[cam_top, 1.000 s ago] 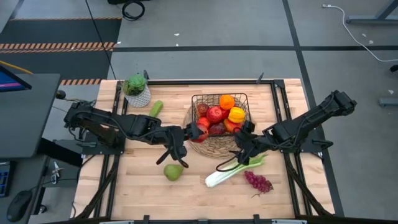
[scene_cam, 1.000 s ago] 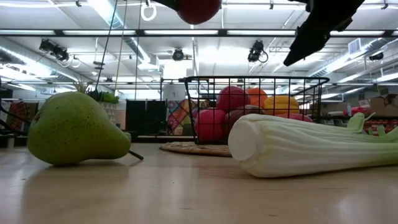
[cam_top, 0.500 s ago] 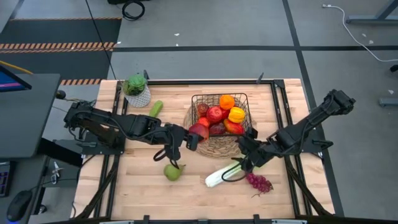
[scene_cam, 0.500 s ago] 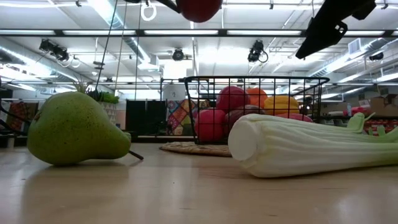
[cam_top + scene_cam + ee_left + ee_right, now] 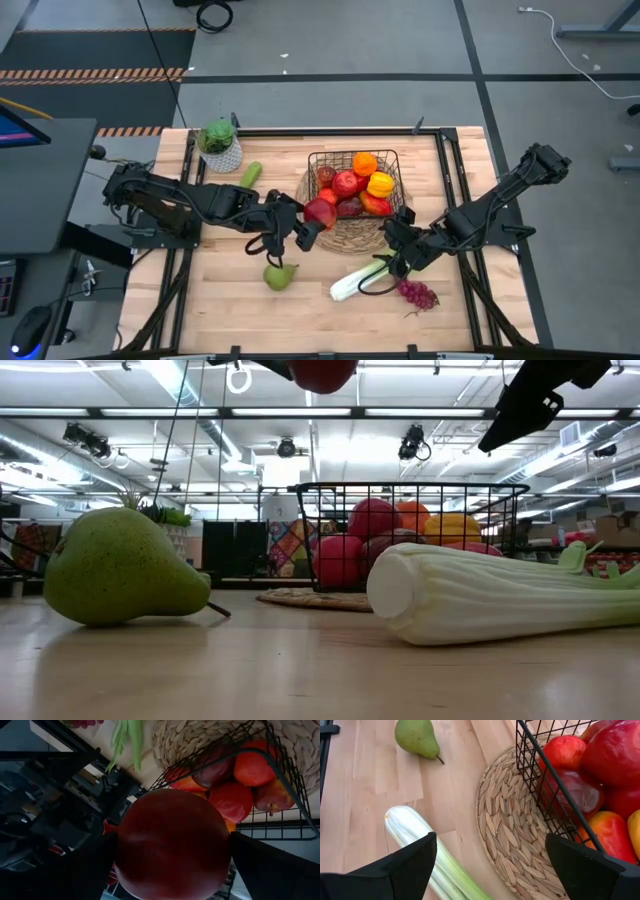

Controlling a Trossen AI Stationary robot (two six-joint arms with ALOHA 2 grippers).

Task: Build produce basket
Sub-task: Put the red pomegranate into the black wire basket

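Left gripper (image 5: pixel 312 222) clamps one red apple (image 5: pixel 320 211), raised just beside the basket (image 5: pixel 354 157) corner, likely so it clears the wire rim before dropping in. Right gripper (image 5: pixel 397 262) hangs wide and empty over one celery (image 5: pixel 362 279), probably next. One pear (image 5: pixel 277 275) below the left gripper; one grape bunch (image 5: pixel 415 292) beside the right.

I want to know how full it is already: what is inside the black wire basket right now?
The basket holds red apples, an orange and a yellow pepper, piled on one another. Anything beneath that pile is covered. The left gripper holds another red apple at the basket's edge.
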